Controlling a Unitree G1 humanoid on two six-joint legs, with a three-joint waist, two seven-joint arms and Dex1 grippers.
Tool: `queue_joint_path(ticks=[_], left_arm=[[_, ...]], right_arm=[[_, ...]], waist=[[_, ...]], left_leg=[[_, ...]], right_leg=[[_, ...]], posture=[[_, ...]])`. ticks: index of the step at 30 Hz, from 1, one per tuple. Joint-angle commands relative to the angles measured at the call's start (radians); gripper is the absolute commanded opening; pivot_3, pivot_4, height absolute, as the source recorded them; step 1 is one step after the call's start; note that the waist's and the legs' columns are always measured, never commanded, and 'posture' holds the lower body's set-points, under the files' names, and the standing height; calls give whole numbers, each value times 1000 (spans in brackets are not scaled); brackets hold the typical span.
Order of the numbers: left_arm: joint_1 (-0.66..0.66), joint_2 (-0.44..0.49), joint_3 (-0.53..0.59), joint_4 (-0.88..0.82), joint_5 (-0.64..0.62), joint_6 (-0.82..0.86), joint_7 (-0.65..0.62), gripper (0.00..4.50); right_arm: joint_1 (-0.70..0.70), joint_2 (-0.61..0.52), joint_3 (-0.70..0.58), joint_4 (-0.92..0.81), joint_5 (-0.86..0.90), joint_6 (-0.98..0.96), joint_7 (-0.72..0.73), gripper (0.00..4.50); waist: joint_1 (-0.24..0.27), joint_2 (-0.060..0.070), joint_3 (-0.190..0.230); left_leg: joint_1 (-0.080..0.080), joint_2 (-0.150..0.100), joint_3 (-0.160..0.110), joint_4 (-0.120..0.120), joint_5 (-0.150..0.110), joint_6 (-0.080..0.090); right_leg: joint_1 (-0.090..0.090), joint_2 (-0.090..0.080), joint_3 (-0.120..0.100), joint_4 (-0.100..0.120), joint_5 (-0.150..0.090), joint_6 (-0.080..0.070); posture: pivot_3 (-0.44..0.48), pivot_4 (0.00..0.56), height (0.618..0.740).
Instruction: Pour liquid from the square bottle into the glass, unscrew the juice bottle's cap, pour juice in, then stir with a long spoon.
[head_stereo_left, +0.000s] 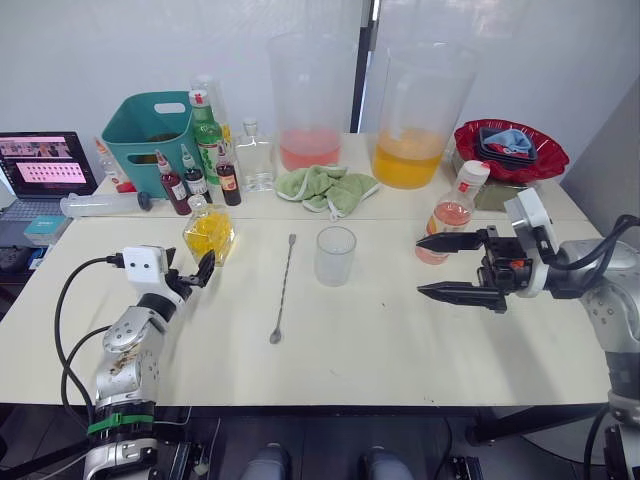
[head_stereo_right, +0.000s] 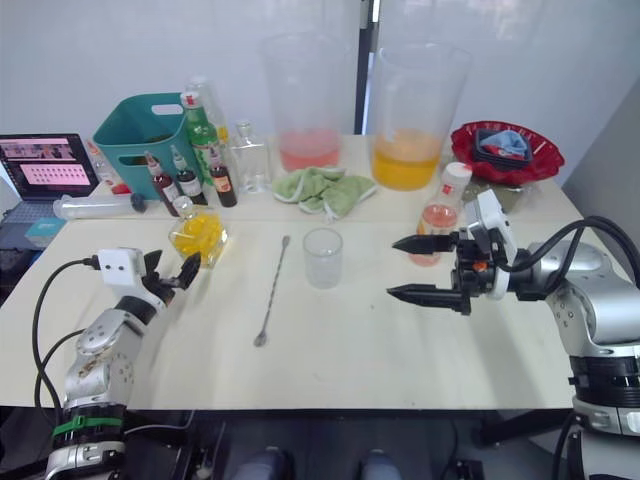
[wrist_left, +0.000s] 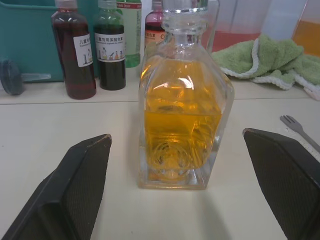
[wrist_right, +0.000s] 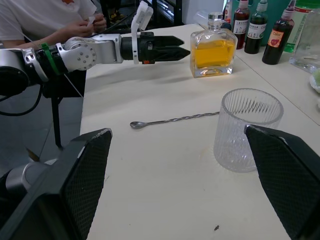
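Left gripper (head_stereo_left: 200, 272), lower left: jaws released, lined up on square bottle (head_stereo_left: 209, 231) for grasp. Right gripper (head_stereo_left: 437, 266), right: released, idle beside glass (head_stereo_left: 335, 255).

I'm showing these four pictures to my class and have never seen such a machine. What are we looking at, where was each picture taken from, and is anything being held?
It is a two-armed robot at a table. The two wide pictures come from cameras in its head; the two close ones from cameras on its wrists. On the table stand a square bottle of yellow liquid, a glass, a long spoon and a juice bottle. The left gripper faces the square bottle and the right gripper is near the juice bottle. Both have open jaws and hold nothing.
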Motion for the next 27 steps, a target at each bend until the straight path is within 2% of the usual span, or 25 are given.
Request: queue_joint_path(ticks=[1, 13, 19, 23, 27], left_arm=[[-53, 18, -7, 36, 14, -47, -8, 4452], [-282, 23, -55, 335, 89, -140, 16, 4452], [-324, 25, -58, 410, 113, -174, 46, 2788], [-318, 31, -51, 413, 113, -198, 54, 2789], [-287, 31, -35, 335, 94, -221, 45, 2789]], right_arm=[[-2, -23, -41, -37, 21, -9, -9, 4500], [-21, -33, -22, -34, 3, -21, -26, 4500], [-36, -35, -13, -42, 7, -11, -35, 4500], [-41, -32, -4, -36, 2, -16, -37, 4500], [-53, -26, 11, -26, -2, -18, -35, 4500]], waist=[[0, 0, 0], [1, -2, 1], [0, -2, 1], [-2, -2, 1], [-7, -2, 1]], left_leg=[[0, 0, 0, 0, 0, 0], [-1, -2, -1, 1, 0, 0], [-2, -3, -1, 1, 0, 0], [-2, -3, -1, 1, 0, 0], [-2, -3, -1, 1, 0, 0]], right_leg=[[0, 0, 0, 0, 0, 0], [0, -1, -1, 0, 1, 1], [-1, -2, -1, 0, 2, 3], [-1, -2, 0, 0, 2, 3], [-1, -2, 0, 1, 2, 3]], posture=[[0, 150, 740], [0, 150, 740], [0, 150, 740], [0, 150, 740], [0, 150, 740]])
